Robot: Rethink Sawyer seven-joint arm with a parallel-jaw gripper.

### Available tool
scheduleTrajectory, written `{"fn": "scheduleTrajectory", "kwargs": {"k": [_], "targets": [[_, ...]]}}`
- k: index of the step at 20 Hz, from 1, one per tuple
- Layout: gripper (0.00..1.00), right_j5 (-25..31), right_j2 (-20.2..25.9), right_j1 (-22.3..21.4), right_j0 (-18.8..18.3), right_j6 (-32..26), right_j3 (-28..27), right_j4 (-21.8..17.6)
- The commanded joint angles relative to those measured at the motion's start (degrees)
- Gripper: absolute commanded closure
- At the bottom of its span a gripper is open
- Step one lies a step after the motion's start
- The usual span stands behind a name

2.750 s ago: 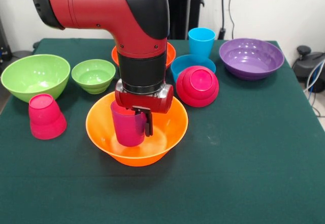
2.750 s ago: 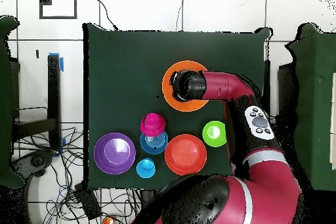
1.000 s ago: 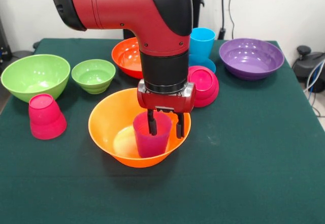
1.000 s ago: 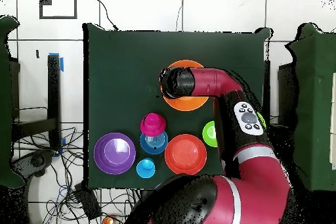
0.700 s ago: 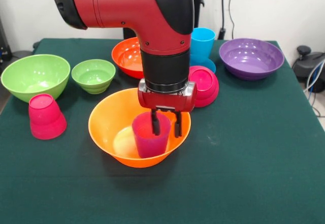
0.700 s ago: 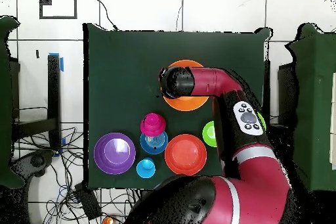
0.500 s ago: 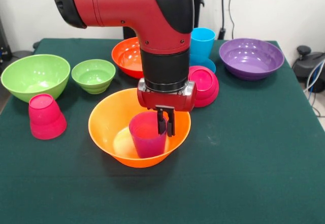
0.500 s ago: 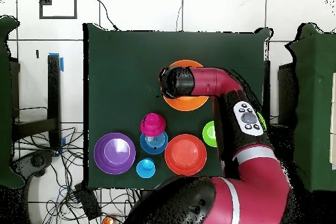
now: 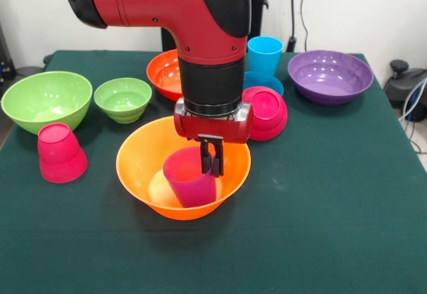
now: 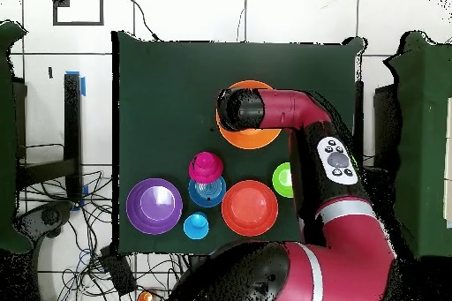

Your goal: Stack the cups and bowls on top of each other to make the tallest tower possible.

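The large orange bowl [image 9: 133, 164] sits mid-table, seen from above as the orange bowl [image 10: 263, 138] under the arm. Inside it stands the purple-magenta cup [image 9: 187, 182], mouth up and leaning slightly. My gripper [image 9: 212, 164] hangs straight down into the bowl, shut on the cup's right rim, one finger inside and one outside. In the overhead view the wrist hides the cup and the fingers. A sky blue cup [image 9: 264, 54] stands at the back. A red-pink cup [image 9: 60, 151] sits upside down at the left.
Around the orange bowl: large lime green bowl [image 9: 45, 101], small lime green bowl [image 9: 123, 99], red-orange bowl [image 9: 163, 74], upside-down pink-red small bowl [image 9: 267, 113], small blue bowl [image 9: 248, 79] and purple bowl [image 9: 330, 75]. Green cloth lies in front.
The fingers, open astride the cup's rim a second ago, have shut on it. The gripper and cup have shifted a little left, and the cup now leans.
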Motion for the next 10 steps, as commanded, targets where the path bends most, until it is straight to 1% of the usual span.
{"fn": "scheduleTrajectory", "kwargs": {"k": [1,4,10], "targets": [[1.0,7.6,-2.8,1.5,1.5,1.7,-0.4,-0.1],[1.0,8.1,-3.7,1.7,1.5,1.6,-0.2,-0.2],[1.0,9.1,-3.1,2.3,1.4,0.2,-0.6,0.5]]}}
